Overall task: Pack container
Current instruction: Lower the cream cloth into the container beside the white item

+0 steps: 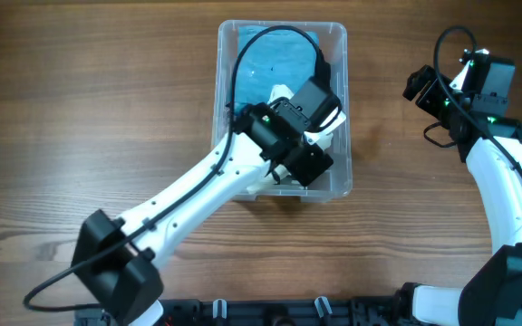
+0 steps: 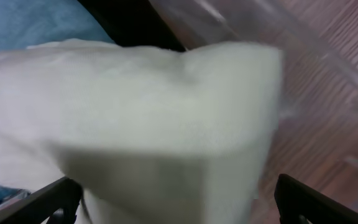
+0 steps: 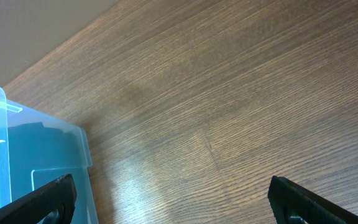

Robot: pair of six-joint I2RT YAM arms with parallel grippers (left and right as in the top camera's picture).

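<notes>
Left gripper (image 1: 323,116) spread wide over the container (image 1: 223,81), centre top of the overhead frame; right gripper (image 1: 421,84) also wide, upper right.
The table (image 1: 80,100) bears the container; inside lies a blue cloth (image 1: 275,59), and a white cloth (image 2: 166,112) sits between the left fingers (image 2: 55,196). In the right wrist view the container's corner shows lower left.

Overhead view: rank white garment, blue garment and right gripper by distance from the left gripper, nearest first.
1. White garment: directly under the left gripper, in the near half of the container.
2. Blue garment: at the container's far end.
3. Right gripper: outside the container, off to the right.
</notes>
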